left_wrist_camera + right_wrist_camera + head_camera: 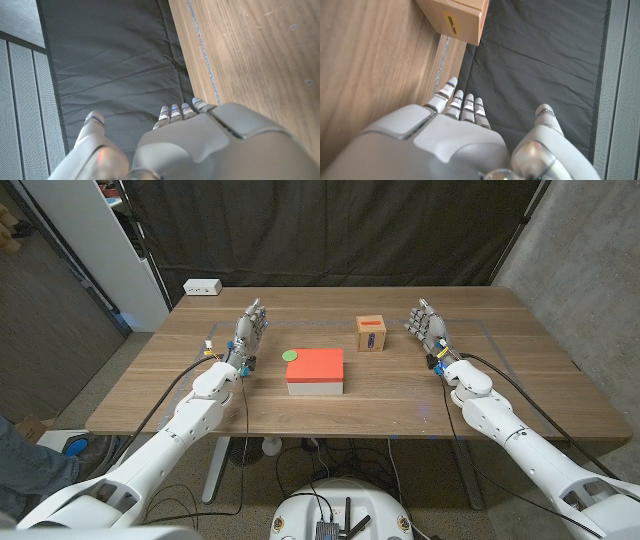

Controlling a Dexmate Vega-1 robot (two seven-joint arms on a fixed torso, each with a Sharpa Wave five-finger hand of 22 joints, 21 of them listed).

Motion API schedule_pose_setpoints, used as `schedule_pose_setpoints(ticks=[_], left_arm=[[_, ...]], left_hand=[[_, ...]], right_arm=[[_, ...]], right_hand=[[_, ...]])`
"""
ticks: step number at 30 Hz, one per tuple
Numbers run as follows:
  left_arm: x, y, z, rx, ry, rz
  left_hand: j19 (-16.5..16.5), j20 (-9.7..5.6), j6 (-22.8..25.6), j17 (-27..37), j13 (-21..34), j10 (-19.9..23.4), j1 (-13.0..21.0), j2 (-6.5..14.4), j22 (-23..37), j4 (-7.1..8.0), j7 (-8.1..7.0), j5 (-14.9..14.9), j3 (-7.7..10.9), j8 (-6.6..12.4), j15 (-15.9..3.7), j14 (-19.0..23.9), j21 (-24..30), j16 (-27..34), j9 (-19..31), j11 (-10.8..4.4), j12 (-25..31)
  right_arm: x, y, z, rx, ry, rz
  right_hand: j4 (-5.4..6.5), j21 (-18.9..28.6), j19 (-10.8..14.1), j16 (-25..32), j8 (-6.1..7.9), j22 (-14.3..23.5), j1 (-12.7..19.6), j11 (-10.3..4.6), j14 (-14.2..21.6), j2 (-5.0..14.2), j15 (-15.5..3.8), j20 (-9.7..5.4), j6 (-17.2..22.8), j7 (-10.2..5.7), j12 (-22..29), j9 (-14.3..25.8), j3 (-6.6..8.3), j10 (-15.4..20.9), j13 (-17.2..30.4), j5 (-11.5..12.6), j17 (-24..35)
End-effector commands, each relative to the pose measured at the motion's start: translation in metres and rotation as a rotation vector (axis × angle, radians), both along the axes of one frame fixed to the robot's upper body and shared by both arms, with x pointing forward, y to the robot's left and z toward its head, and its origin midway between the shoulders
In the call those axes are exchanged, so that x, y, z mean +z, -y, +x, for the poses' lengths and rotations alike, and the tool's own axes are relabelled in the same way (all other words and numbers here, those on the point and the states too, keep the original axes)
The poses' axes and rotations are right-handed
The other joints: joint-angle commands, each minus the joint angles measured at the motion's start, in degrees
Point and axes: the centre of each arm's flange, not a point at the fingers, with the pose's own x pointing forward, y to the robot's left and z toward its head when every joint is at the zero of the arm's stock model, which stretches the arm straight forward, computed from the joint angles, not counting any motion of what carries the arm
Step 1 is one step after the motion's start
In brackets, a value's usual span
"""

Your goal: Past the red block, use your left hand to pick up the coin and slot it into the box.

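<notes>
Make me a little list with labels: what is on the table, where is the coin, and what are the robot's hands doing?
coin: green, on the table by the red block's far left corner
red block: table middle, on a white base
box: wooden, beyond the block, slot visible
left hand: open, holding nothing, left of the coin
right hand: open, holding nothing, right of the box

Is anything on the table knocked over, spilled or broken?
Nothing stands out. The red block sits flat and square, the green coin lies flat at its far left corner, and the wooden box stands upright with a slot in its side. The left hand and right hand hold nothing.
</notes>
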Motion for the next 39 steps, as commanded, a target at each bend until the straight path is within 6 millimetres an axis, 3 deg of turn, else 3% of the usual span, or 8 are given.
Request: schedule_pose_setpoints(ticks=[1,21,24,26,29,35,37,39], left_arm=[[-0.003,-0.003,0.002,0.003,-0.014,0.005],[-0.006,-0.008,-0.003,0.028,-0.038,0.031],[-0.006,-0.008,-0.003,0.022,-0.039,0.032],[-0.005,-0.008,-0.004,0.025,-0.040,0.035],[-0.003,-0.009,-0.005,0.026,-0.039,0.034],[-0.004,-0.011,-0.008,0.034,-0.058,0.046],[-0.004,-0.013,-0.010,0.045,-0.063,0.049],[-0.003,-0.014,-0.011,0.059,-0.070,0.047]], left_hand=[[-0.2,-5.39,-0.3,0.2,0.2,-0.2,0.1,-0.3,0.2,0.04,-0.10,0.4,0.33,0.38,0.09,-0.1,0.2,0.4,0.1,0.07,0.5],[1.0,-4.72,1.6,0.1,0.1,1.8,0.7,0.5,0.2,-0.11,0.07,0.4,0.52,0.81,0.08,1.8,0.5,0.8,0.1,-0.03,1.0],[1.0,-4.68,1.8,0.1,0.1,1.8,0.7,0.6,0.2,-0.13,0.10,0.4,0.54,0.83,0.03,1.8,0.5,0.7,0.1,0.03,1.0],[1.0,-4.66,1.8,0.1,0.1,1.9,0.8,0.7,0.2,-0.14,0.08,0.4,0.56,0.81,0.04,1.8,0.5,0.7,0.1,0.03,1.0],[1.0,-4.53,2.1,0.1,0.2,2.1,0.8,0.8,0.2,-0.17,-0.11,0.4,0.61,0.86,0.00,2.0,0.4,0.7,0.1,0.03,1.0],[2.2,-1.41,3.3,0.2,0.2,3.2,1.1,1.5,0.3,-0.32,-0.93,0.4,0.79,0.88,0.68,3.9,0.7,1.1,0.1,-0.26,1.2],[3.9,1.27,3.7,0.3,0.2,4.3,1.1,1.8,0.4,-0.42,-1.34,0.4,0.83,0.73,1.10,5.4,1.2,1.3,0.1,-0.06,1.4],[5.7,2.17,4.0,0.4,0.2,5.5,1.0,1.9,0.6,-0.46,-1.53,0.3,0.79,0.66,1.29,7.2,1.9,1.8,0.1,-0.13,1.6]], right_arm=[[-0.006,-0.006,-0.004,-0.005,-0.010,0.006],[-0.002,-0.004,-0.012,-0.016,0.037,0.008],[-0.002,-0.003,-0.015,-0.019,0.057,0.045],[-0.002,-0.003,-0.016,-0.020,0.070,0.051],[0.000,-0.002,-0.018,-0.031,0.074,0.042],[0.000,-0.003,-0.020,-0.034,0.082,0.039],[0.000,-0.003,-0.020,-0.039,0.080,0.041],[-0.001,-0.003,-0.019,-0.036,0.079,0.048]], right_hand=[[-0.14,0.3,0.6,0.4,0.39,0.2,0.8,0.49,0.2,0.44,0.55,-0.03,0.2,2.51,0.4,0.3,0.63,0.0,0.2,0.3,0.1],[-0.46,0.4,1.2,0.7,0.48,0.2,1.5,0.28,1.1,0.99,0.36,-0.04,0.9,2.32,0.6,0.3,0.84,1.0,0.1,0.0,-0.1],[-0.63,1.2,4.0,1.8,0.96,0.3,1.8,0.95,4.1,1.16,0.57,0.83,2.9,2.08,1.4,0.3,0.71,4.1,0.1,-0.2,-0.2],[-0.60,2.2,8.3,4.1,2.92,0.5,1.9,1.11,10.1,1.63,0.50,1.46,9.4,2.08,3.3,0.7,0.47,10.8,0.6,-0.2,-0.1],[-0.59,2.5,9.7,4.8,3.78,0.6,2.0,0.49,11.9,1.91,0.52,1.81,11.9,1.82,3.8,1.1,0.41,12.2,1.0,-0.2,0.1],[-0.76,1.9,9.0,4.2,1.97,0.7,2.3,0.55,10.4,1.91,0.86,2.34,8.2,-0.06,3.0,1.2,0.28,11.1,1.4,-0.2,0.3],[-0.81,1.4,8.0,3.7,1.59,0.7,2.4,0.33,9.3,1.90,1.16,2.68,7.5,-0.27,2.8,1.2,0.24,10.7,1.5,-0.2,0.4],[-0.82,1.2,7.7,3.5,1.42,0.7,2.4,0.16,8.9,1.90,1.20,2.86,7.2,-0.48,2.6,1.1,0.22,10.4,1.5,-0.2,0.4]])
